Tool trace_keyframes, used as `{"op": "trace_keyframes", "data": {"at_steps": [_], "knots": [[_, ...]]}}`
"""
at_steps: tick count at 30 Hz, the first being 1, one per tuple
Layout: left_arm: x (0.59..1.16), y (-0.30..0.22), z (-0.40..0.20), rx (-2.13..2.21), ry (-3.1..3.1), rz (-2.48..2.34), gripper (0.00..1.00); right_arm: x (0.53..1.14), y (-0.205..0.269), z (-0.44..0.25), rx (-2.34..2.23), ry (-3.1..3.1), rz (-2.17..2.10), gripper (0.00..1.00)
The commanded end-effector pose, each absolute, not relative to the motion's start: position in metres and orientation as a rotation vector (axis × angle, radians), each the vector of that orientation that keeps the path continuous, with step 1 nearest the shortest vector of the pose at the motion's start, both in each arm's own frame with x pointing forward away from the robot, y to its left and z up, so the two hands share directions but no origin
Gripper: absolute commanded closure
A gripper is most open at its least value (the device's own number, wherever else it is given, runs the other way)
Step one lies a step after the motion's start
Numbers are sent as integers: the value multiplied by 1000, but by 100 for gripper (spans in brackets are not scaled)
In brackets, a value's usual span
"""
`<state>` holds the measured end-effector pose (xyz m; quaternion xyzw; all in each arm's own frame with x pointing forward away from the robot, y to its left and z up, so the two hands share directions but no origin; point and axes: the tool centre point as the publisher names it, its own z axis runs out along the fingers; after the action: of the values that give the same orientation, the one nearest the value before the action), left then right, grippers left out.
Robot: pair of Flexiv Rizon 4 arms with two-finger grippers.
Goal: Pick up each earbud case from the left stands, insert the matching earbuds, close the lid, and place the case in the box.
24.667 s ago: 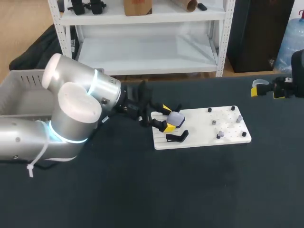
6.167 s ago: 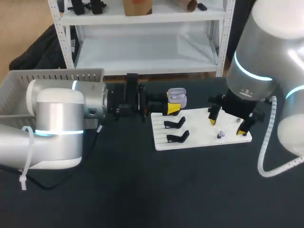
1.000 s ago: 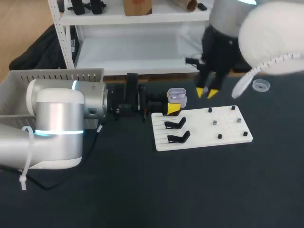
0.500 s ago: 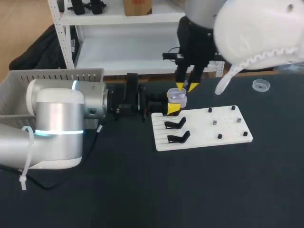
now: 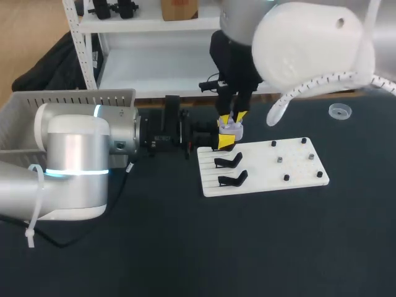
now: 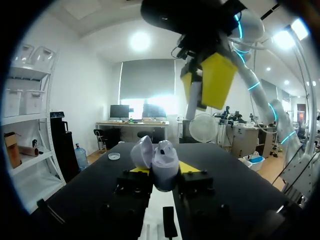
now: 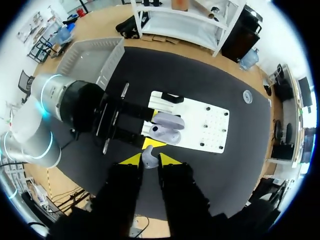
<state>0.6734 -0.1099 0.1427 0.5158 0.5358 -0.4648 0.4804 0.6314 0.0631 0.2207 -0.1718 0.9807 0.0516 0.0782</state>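
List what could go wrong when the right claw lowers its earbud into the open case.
1. The earbud is pinched only between the tips of the right claw. If it is slightly off the socket, it may catch the rim of the case and drop.
2. The left claw holds the case in mid-air, so downward pressure might tilt it or make it slip.

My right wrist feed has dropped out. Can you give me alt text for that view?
The right end effector holds a small pale earbud between its yellow tips, with the open earbud case just ahead of it. The left end effector grips that case from the side, and the white board lies beyond the case.
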Motion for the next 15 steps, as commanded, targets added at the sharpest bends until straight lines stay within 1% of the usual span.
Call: {"op": "trace_keyframes", "data": {"at_steps": [1, 15], "knots": [[673, -110, 142, 1254, 1306, -1131, 100, 638, 67, 213, -545, 2951, 129, 100], [673, -110, 142, 1254, 1306, -1131, 100, 648, 72, 196, -589, 2968, 97, 100]]}}
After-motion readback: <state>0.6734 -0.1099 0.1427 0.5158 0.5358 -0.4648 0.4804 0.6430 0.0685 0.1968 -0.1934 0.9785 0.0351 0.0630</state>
